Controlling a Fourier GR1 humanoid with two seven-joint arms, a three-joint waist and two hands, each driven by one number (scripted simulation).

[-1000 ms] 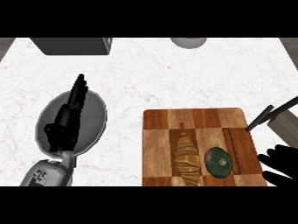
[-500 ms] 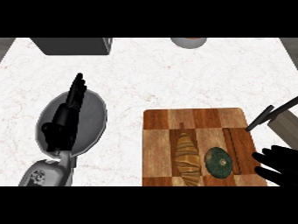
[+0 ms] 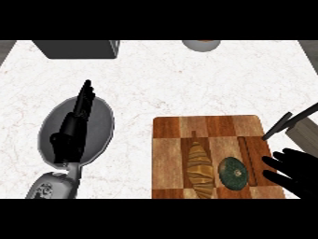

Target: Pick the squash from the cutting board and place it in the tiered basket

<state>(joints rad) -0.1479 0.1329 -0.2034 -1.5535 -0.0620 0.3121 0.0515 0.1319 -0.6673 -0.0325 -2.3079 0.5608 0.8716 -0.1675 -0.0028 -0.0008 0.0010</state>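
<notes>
Right hand (image 3: 304, 176) has crept nearer squash (image 3: 233, 172), fingers spread, wrist cut off.

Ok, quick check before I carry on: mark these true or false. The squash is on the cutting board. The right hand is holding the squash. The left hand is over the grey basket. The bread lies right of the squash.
1. The squash is on the cutting board. True.
2. The right hand is holding the squash. False: it is open at the board's right edge, and the squash lies free, not held.
3. The left hand is over the grey basket. True; its fingers are straight and it holds nothing.
4. The bread lies right of the squash. False: it lies on the squash's left, on the same board.
</notes>
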